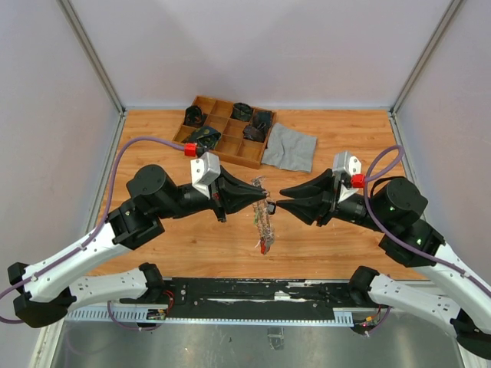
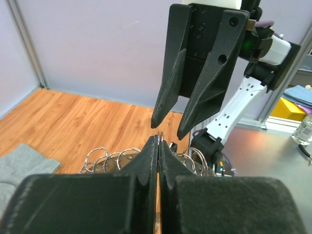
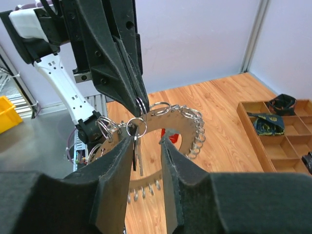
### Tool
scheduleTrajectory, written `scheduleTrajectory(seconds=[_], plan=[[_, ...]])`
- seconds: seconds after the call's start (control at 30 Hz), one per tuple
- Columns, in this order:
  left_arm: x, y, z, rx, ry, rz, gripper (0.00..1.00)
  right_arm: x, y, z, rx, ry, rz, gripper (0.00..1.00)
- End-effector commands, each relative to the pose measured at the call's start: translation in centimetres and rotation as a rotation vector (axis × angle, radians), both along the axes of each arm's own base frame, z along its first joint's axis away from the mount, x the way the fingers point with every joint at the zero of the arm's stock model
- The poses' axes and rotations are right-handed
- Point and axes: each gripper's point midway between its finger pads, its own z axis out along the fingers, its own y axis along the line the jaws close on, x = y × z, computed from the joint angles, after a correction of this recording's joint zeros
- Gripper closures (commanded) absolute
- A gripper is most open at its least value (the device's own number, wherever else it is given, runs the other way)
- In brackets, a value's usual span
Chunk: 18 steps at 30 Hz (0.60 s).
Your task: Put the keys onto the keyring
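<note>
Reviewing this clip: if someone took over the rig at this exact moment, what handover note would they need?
Left gripper: shut on a wire loop of the keyring, which dangles from it.
Right gripper: open, tip to tip with the left, its jaws on either side of a key hanging from the keyring. It grips nothing.
Done: that key looks threaded on a small ring.
Left: no loose keys that I can make out on the table. The wooden tray holds dark items too small to identify, so check there.

Pale lilac walls (image 1: pixel 261 46) with metal corner posts (image 1: pixel 93 57) enclose a wooden tabletop (image 1: pixel 353 130).
</note>
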Motion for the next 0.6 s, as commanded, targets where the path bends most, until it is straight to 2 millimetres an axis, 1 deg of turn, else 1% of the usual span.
scheduleTrajectory(seconds=[0.0,0.2,0.43,0.57], plan=[[-1.6,0.3,2.9,-0.098,-0.05,-0.062,0.99,-2.1,0.4,2.8,0.043,-0.109,0.103,0.69],[-1.9,0.2,3.0,-0.099,-0.058,-0.086,1.0,-2.0,0.8,3.2,0.054,-0.115,0.114,0.7],[-1.9,0.1,2.8,-0.092,-0.057,-0.087,0.99,-2.1,1.5,2.5,0.038,-0.094,0.143,0.72],[-1.9,0.1,2.8,-0.092,-0.059,-0.088,1.0,-2.1,1.9,2.2,0.032,-0.084,0.161,0.77]])
